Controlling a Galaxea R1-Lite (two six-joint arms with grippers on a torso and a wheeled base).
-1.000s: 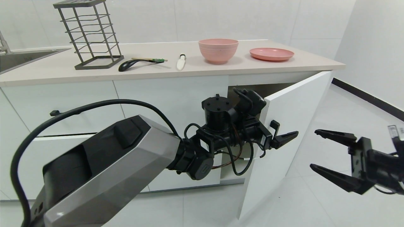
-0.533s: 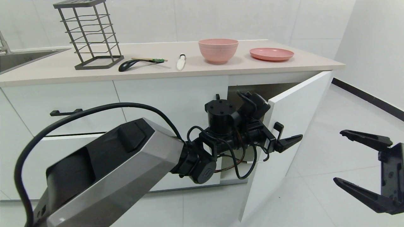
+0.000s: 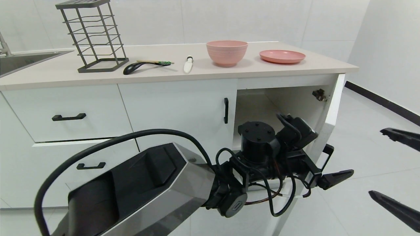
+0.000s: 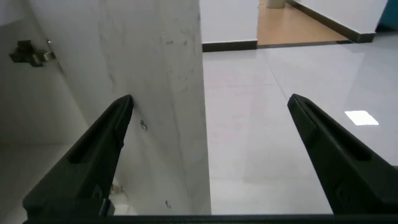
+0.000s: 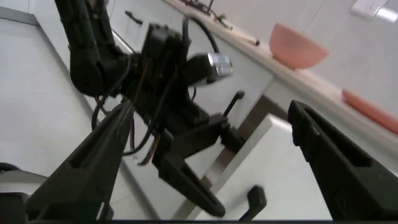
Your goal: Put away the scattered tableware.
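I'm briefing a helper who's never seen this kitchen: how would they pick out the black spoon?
Look along the beige countertop to the tall wire rack near the sink. Beside its base, toward the pink bowl, lies the spoon. It is the only black utensil; the chopsticks by it are wooden, the next utensil white.

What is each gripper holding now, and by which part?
Nothing is held. The left gripper is open, straddling the edge of the cabinet door without clamping it. The right gripper is open and empty.
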